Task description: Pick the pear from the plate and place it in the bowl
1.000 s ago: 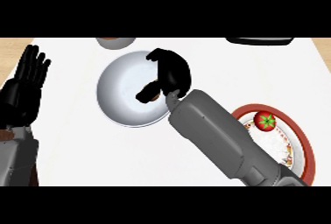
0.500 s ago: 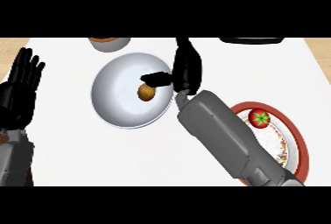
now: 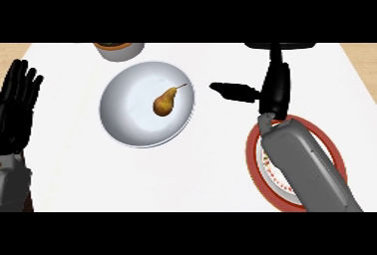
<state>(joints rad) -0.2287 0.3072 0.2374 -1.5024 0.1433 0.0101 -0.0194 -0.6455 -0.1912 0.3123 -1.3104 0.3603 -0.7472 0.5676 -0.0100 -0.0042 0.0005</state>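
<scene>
White, flat, matte table [image 3: 213, 164], with tan edges at the far corners. The grey right forearm [image 3: 309, 169] is boxy and smooth and comes in from the lower right. It lies over a round plate [image 3: 252, 152] with a red rim and a white centre. The plate sits below the right hand's wrist and is mostly hidden.

The bowl [image 3: 147, 104] is a wide, round, pale grey-white dish, glossy with a smooth inside. It is left of the right hand [image 3: 274, 92] and not touching it. The right hand is black, with straight fingers pointing away from the robot and the thumb stuck out sideways toward the bowl. It is open and holds nothing. The left hand [image 3: 18, 109] is black and rests at the view's left edge, left of the bowl, with flat fingers pointing up and nothing in it.

A small grey round pot [image 3: 117, 50] is beyond the bowl and up-left of the right hand. It is cut by the top edge and its contents are unclear. A dark object [image 3: 280, 46] sits just past the right fingertips; cannot tell what it is.

The pear [image 3: 165, 102] lies inside the bowl, right of its centre and left of the thumb tip, apart from it. It has yellow-brown skin, a fat lower end and a narrow neck, and its thin stem points up-right toward the right hand.
</scene>
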